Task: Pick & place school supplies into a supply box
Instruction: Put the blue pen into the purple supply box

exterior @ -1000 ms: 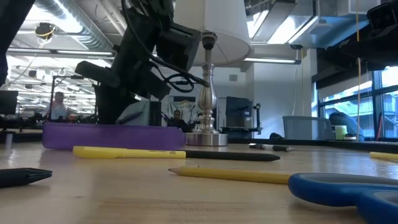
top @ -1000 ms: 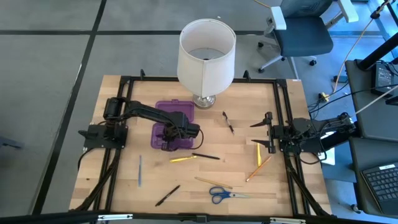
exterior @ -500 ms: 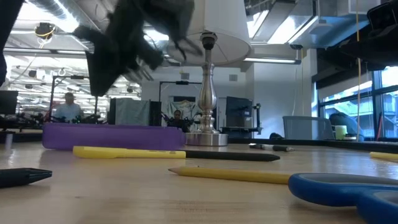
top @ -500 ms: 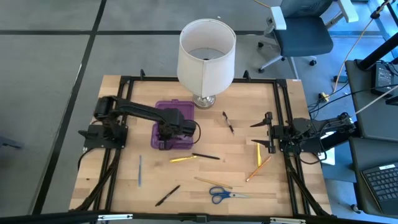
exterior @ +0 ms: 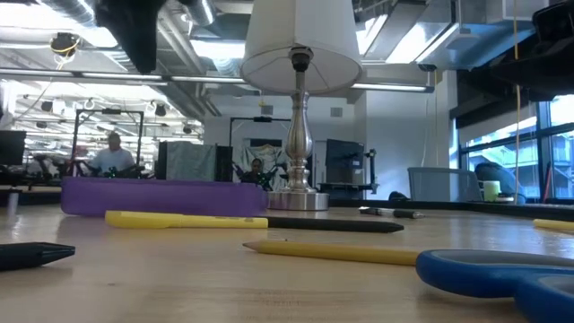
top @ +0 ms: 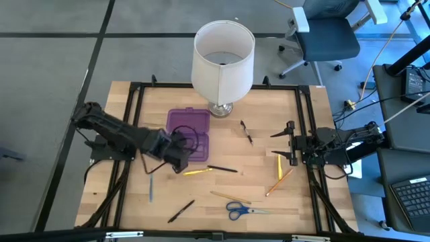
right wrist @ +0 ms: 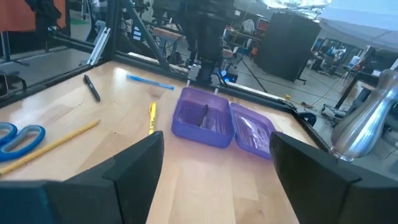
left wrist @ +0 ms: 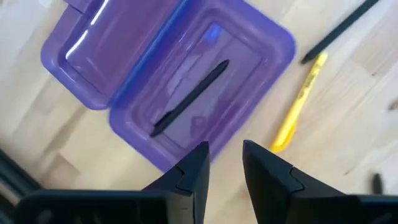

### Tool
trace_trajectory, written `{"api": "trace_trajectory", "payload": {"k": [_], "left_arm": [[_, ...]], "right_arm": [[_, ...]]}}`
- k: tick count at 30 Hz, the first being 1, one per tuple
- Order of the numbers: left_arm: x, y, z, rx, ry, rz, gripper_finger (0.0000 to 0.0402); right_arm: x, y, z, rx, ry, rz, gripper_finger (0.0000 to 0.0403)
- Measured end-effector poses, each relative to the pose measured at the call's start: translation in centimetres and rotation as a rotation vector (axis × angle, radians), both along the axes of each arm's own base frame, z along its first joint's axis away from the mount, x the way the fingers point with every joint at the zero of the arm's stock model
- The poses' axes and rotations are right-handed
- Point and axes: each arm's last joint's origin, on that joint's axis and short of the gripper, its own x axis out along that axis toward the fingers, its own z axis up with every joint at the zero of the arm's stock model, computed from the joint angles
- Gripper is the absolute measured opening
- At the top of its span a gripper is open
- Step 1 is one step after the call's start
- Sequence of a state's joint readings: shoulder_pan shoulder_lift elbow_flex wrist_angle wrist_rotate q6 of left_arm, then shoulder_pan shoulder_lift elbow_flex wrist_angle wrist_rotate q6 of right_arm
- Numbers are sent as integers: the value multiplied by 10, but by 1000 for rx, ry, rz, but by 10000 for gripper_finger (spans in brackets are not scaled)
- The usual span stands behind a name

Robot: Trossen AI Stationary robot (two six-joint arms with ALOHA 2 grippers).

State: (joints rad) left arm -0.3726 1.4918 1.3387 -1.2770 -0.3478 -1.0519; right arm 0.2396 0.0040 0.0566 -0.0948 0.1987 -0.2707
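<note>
Supply box [left wrist: 186,87] holds 1 black pen [left wrist: 190,98]; we see the left pincer [left wrist: 224,165] slightly spread, empty, the right pincer [right wrist: 214,168] spread wide, and the other supplies on the bench [top: 262,168].

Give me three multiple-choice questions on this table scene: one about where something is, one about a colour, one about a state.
1. Where does the black pen lie?
A. inside the supply box
B. beside the scissors
C. under the lamp

2. What colour are the scissors' handles?
A. red
B. blue
C. green

3. How is the supply box?
A. shut
B. upside down
C. open, lid laid flat

Answers: 1 A, the left wrist view shows it in the tray. 2 B, blue loops in the high view. 3 C, lid lies beside the tray.
</note>
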Motion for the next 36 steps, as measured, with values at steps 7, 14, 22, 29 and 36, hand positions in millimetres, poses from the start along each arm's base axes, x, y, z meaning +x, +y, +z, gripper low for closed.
{"api": "trace_trajectory", "payload": {"k": [7,14,22,29,36], "left_arm": [[-8,-37,-8,50,-110,117,92],[-3,-62,-33,53,-127,272,124],[10,-84,-75,20,-9,367,176],[18,-89,-103,-60,159,503,178],[3,-91,-102,-20,253,681,168]], "right_arm": [[0,0,0,33,1,-1,297],[0,0,0,29,1,-1,297],[0,0,0,24,1,-1,297],[0,0,0,24,3,-1,297],[0,0,-1,27,6,-1,297]]}}
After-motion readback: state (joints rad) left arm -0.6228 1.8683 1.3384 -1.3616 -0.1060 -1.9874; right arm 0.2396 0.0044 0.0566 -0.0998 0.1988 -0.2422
